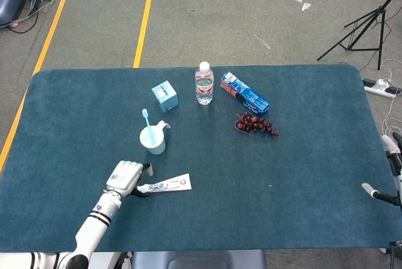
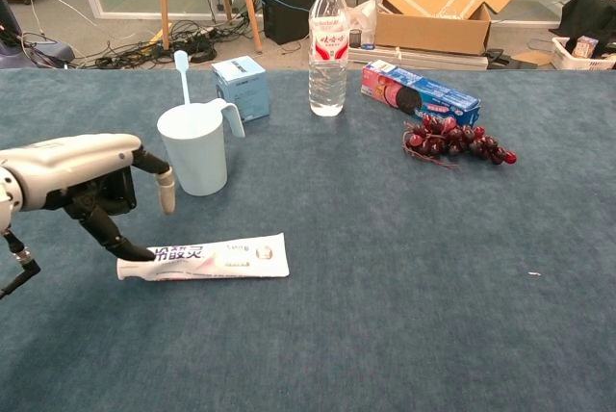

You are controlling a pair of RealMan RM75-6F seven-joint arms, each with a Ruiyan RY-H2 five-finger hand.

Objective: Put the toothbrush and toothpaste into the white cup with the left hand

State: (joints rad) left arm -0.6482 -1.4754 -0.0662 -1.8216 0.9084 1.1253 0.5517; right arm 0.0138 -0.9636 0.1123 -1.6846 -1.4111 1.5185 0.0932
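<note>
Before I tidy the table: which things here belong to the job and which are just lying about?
Job: toothpaste, toothbrush, white cup, left hand.
Lying about: water bottle, small blue box, biscuit packet, grapes.

Head view looks steeply down over the whole table; chest view sits low, seemingly nearer, sharing its left-centre
</note>
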